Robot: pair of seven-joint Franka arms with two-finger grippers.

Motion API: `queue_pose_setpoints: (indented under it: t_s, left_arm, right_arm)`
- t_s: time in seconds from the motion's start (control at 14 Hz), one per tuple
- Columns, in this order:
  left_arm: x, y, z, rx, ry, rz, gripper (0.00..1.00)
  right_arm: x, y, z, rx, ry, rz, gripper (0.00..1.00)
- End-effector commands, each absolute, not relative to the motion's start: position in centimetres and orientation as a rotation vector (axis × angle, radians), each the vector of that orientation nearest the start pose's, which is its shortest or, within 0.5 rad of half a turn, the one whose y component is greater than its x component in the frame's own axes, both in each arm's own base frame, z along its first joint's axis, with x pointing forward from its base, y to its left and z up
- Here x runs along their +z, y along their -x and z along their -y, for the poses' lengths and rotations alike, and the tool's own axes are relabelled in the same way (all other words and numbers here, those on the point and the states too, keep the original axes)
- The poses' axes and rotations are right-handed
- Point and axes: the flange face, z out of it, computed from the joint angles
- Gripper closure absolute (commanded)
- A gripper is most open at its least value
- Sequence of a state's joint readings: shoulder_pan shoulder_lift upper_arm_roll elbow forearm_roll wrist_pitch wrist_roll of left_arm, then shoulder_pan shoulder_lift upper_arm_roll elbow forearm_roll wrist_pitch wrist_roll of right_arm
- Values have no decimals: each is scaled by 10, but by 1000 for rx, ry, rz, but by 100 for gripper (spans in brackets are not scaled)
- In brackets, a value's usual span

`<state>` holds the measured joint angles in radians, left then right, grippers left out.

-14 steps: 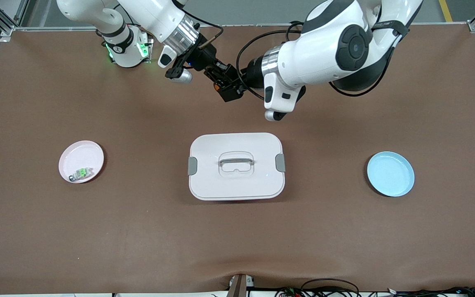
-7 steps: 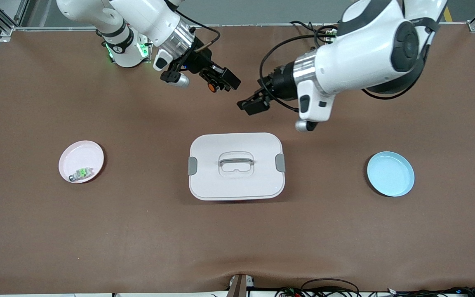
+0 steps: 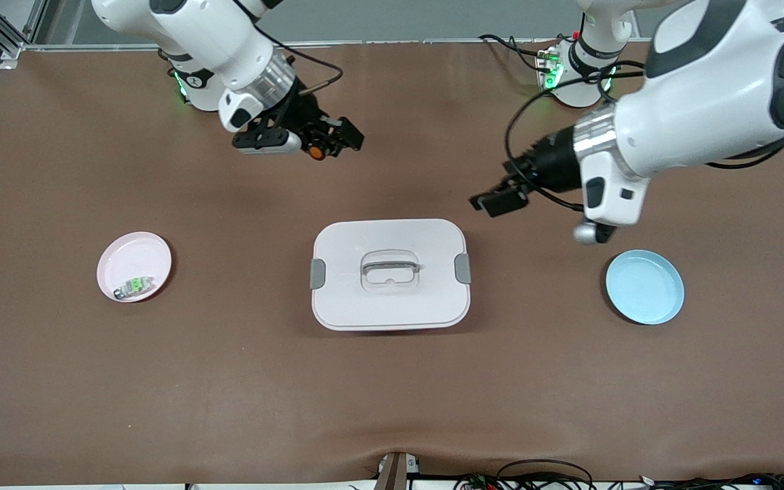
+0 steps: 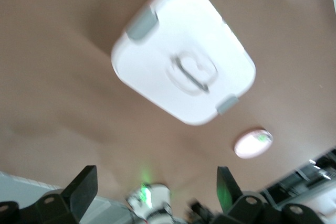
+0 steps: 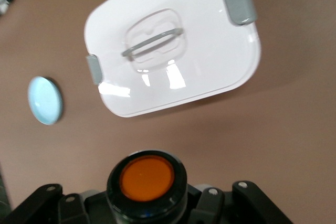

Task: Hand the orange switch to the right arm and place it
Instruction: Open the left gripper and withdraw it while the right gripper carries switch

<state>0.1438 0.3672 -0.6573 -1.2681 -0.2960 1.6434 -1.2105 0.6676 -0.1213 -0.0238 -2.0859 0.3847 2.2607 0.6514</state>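
Observation:
The orange switch [image 3: 315,151], a stubby black part with a round orange end, is held in my right gripper [image 3: 327,141], which is shut on it above bare table between the right arm's base and the white box. In the right wrist view the orange switch [image 5: 147,178] sits between the black fingers of the right gripper [image 5: 147,195], orange face up to the camera. My left gripper [image 3: 497,202] hangs open and empty over the table beside the box, toward the left arm's end. The left gripper [image 4: 156,184] shows its two fingers wide apart with nothing between them.
A white lidded box [image 3: 390,273] with a handle and grey clips stands mid-table. A pink plate [image 3: 130,255] toward the right arm's end holds a small grey part with a green top [image 3: 135,286]. A blue plate [image 3: 644,286] lies toward the left arm's end.
A second ago both grippers were together at the switch. The left gripper has drawn away, open and empty, toward its own end; the right gripper has carried the switch toward the right arm's end.

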Motion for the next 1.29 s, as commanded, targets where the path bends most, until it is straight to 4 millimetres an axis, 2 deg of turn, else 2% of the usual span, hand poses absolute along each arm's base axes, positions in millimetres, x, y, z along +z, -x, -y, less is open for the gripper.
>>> queue_pose_setpoints:
  t_s: [0.0,0.14,0.36,0.57,0.71,0.86,1.21]
  left_arm:
    - [598,-598,239,392,3241,1104,0]
    - [593,-606,216,252,3203,987,0]
    - [587,-614,181,169,3176,811,0]
    - [590,-623,148,97,3169,699,0]
    - [591,-623,139,65,3160,614,0]
    - [604,-614,127,65,3146,552,0]
    - [624,-604,59,90,3140,364,0]
  right_arm:
    - [514,-436,-297,-56,2768,-69,100]
    - [509,-447,-267,-52,2839,124,100]
    - [502,-459,-222,-14,2914,358,100]
    - [491,-480,-160,-3,2885,647,100]
    - [481,-493,-113,-20,2840,867,100]
    - [471,-503,-77,-12,2831,1033,100]
    - [443,-514,-23,107,2869,1242,100]
